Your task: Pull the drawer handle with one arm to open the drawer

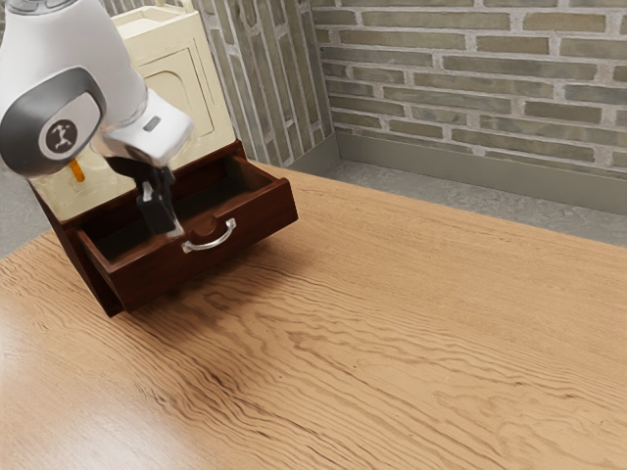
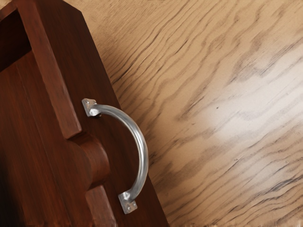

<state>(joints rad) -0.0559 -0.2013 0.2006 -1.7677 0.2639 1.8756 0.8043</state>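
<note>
In the exterior view my black gripper point(image 1: 170, 227) hangs over the front part of the drawer point(image 1: 202, 258), just to the exterior view's left of the handle and apart from it. Whether it is open or shut cannot be told. The dark brown drawer stands pulled out, its hollow inside exposed. A curved silver handle point(image 1: 213, 242) is fixed to the front panel below a rounded notch. The wrist view looks down on the same handle point(image 2: 143, 151), bare along its whole arc, and on the drawer's front point(image 2: 68, 61) with part of its inner floor.
A cream cabinet body point(image 1: 181, 83) rises behind the drawer, with a small orange piece point(image 1: 75, 170) beside my arm. The wooden table point(image 1: 392, 333) extends in front of the drawer and toward the exterior view's right. A brick wall point(image 1: 470, 78) stands beyond.
</note>
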